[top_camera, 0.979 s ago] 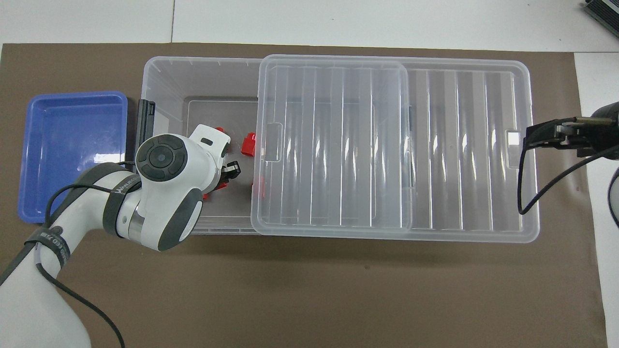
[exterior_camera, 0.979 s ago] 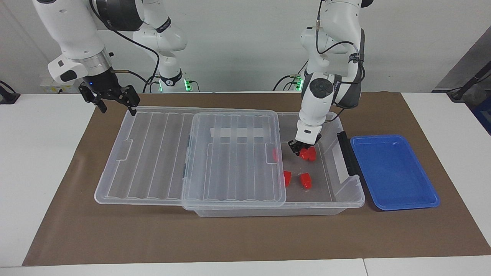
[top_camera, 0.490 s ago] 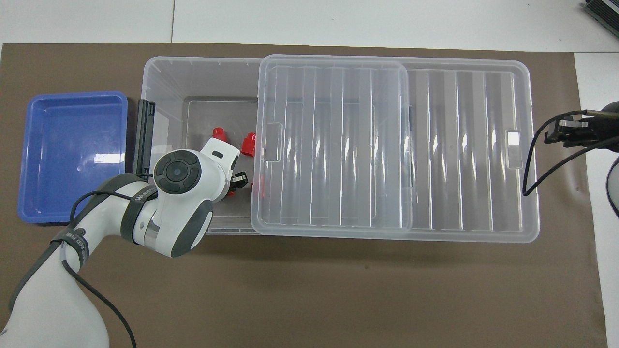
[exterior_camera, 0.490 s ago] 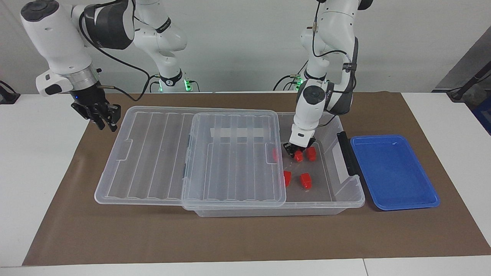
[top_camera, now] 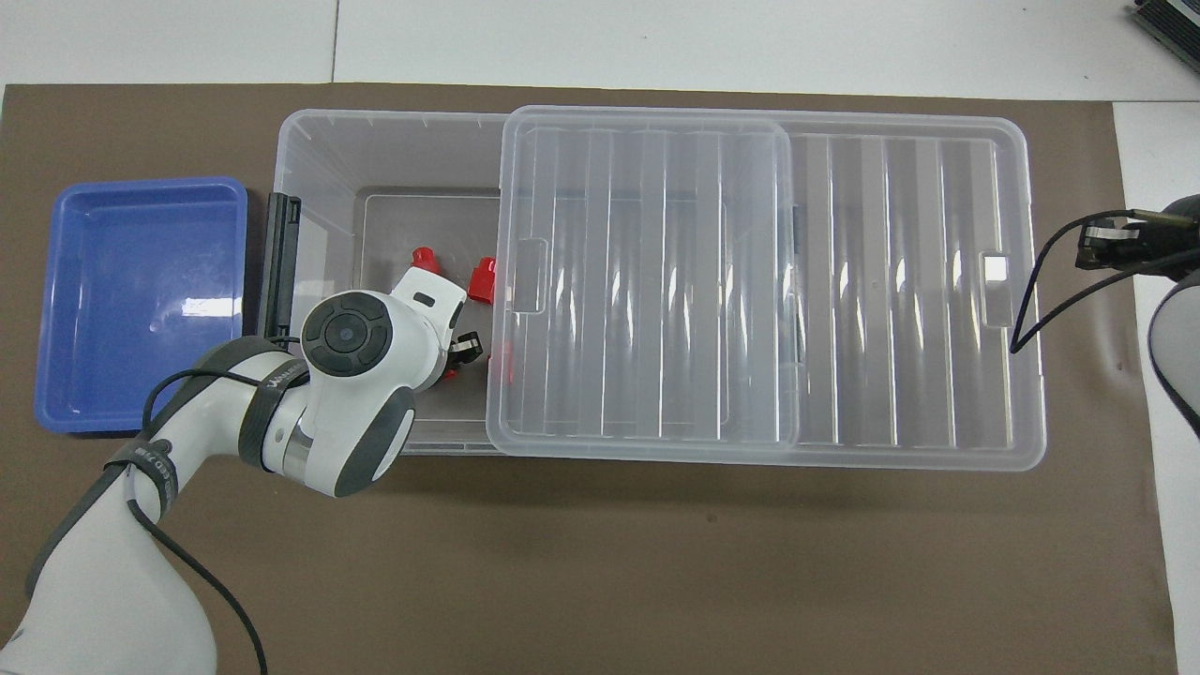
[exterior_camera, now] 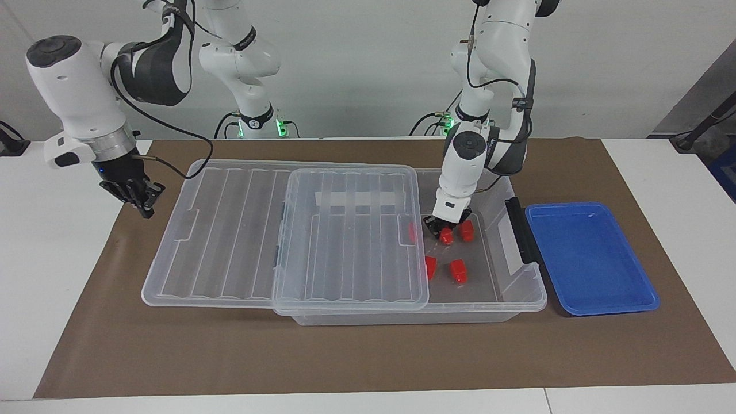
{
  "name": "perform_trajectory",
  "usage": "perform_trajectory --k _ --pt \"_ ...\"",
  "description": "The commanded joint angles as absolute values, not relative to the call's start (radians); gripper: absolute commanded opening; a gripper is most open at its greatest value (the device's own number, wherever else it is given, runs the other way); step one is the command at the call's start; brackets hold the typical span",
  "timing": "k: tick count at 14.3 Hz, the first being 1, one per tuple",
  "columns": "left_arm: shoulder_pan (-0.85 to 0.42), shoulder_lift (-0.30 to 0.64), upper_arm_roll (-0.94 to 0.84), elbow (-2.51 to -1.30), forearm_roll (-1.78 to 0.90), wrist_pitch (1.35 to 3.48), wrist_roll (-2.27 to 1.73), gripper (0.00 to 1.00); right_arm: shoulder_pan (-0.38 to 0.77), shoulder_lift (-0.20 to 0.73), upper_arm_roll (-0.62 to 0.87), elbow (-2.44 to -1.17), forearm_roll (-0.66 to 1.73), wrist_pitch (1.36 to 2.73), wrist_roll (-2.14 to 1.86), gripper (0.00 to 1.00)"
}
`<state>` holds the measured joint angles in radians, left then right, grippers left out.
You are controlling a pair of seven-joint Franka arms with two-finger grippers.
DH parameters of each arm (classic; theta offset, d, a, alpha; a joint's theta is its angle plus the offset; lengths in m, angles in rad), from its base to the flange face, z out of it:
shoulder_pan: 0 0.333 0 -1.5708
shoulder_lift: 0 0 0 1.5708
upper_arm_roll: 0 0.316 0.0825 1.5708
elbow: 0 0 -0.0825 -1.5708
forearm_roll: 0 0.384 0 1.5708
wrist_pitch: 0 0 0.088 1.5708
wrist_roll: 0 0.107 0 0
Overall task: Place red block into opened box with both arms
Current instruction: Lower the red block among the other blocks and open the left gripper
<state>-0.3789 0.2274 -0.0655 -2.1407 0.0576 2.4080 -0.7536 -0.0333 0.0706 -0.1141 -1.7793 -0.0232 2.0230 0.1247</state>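
— Seen at twelve o'clock?
— Plain pale wall [exterior_camera: 356, 63], evenly lit, with green indicator lights [exterior_camera: 280, 125] glowing low against it.
— And underneath?
— White table [exterior_camera: 52, 230], seamed along the six o'clock edge in the facing view, covered across the middle by a brown mat [exterior_camera: 345, 356].
— Any creases?
— A few faint wrinkles near nine o'clock.
— At three o'clock?
— Dark grey slanted panel [exterior_camera: 698, 98], with a black cable or rod [exterior_camera: 704, 123] leaning before it.
— At nine o'clock?
— Small dark object [exterior_camera: 11, 144] at the table's edge, cut off by the frame.
— From overhead?
— Dark ribbed item [top_camera: 1167, 23] at one o'clock corner.
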Motion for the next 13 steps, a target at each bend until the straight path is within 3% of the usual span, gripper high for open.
perform_trajectory --k 1,6,13 --pt "-0.388 0.233 -0.051 -2.135 0.080 2.387 -0.752 0.38 -0.038 0.095 -0.129 -1.784 -0.015 2.065 0.065 0.00" --pt "-0.394 0.210 -0.052 -2.002 0.078 2.162 -0.750 0.37 -0.038 0.126 -0.137 -1.784 -0.009 2.075 0.054 0.00" --pt "-0.384 0.201 -0.054 -2.035 0.077 2.218 -0.746 0.33 -0.038 0.143 -0.135 -1.793 -0.011 2.080 0.026 0.00"
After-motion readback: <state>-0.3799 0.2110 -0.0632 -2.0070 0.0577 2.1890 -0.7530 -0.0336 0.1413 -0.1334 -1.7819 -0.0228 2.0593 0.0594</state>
